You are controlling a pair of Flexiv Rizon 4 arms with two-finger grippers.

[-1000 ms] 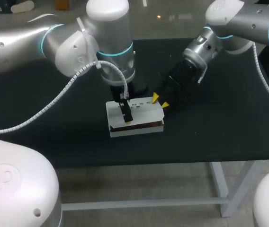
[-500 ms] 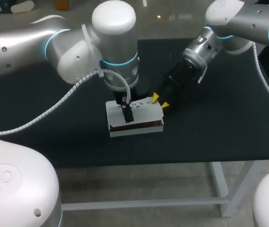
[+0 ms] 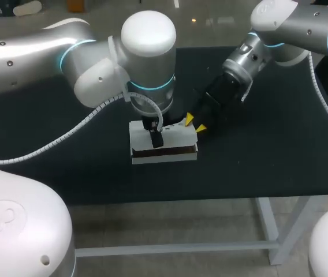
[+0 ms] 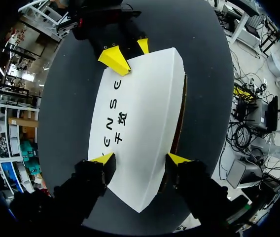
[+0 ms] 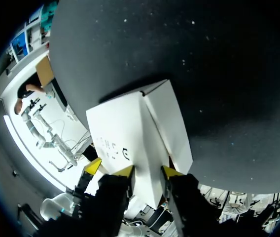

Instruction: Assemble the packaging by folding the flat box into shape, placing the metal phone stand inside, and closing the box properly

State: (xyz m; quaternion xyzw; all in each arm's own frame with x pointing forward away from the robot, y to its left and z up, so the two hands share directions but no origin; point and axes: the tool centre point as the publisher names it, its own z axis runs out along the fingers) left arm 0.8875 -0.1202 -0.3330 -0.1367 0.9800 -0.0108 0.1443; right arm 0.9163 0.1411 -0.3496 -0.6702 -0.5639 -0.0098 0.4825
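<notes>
The box (image 3: 175, 135) sits closed, or nearly so, near the middle of the dark table (image 3: 268, 150), its printed lid (image 4: 145, 98) facing up. A brown slit (image 3: 164, 153) along the front long side suggests the lid is not fully seated. The metal phone stand is not visible, so whether it is already inside cannot be told. The left gripper (image 4: 140, 159) comes down from above with its fingers spread wide, one yellow tip over the printed lid and the other near its long edge. The right gripper (image 3: 196, 123) is set narrow at the box's right end, astride the edge there, with one tip on the printed top and the other on the end face. The box looks like thin white card. It is probably light and stiff only along its folds and corners, and easy to dent or bow in the middle of the lid. The smooth printed face likely gives the hard tips little grip. The safest holds are probably at the edges and end walls, with gentle pressure downward, not inward. There is bare table on every side, and the front edge is near but apart from the box. The tight spot is at the box's right end, where the two grippers stand close together.
</notes>
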